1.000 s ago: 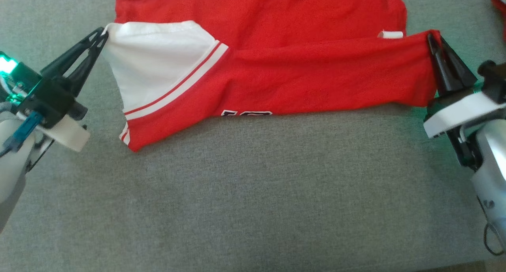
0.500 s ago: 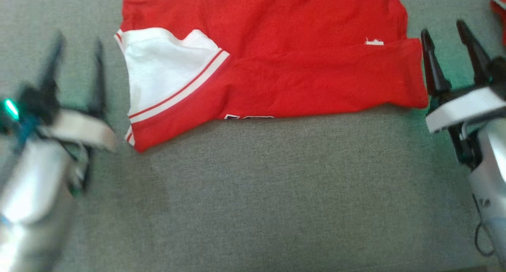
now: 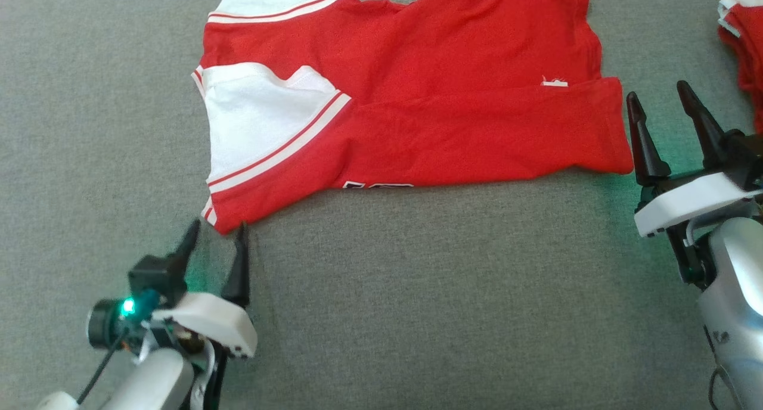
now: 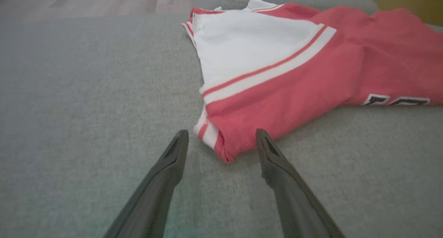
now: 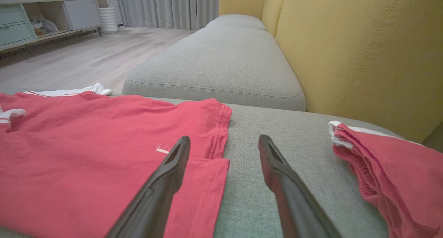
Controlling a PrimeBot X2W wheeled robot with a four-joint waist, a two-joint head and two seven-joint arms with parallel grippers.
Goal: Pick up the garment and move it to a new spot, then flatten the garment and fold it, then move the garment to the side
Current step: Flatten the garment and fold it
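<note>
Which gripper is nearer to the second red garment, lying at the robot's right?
Right. The right gripper stands beside the second red garment, not touching; the left gripper is far off, at the striped sleeve corner of the jersey.

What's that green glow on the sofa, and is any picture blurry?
Head view: a green lamp behind the left gripper tints the cushion; a similar glow lies by the right gripper. Left wrist view: the jersey looks soft, washed out. Right wrist view: sharper, evenly lit.
</note>
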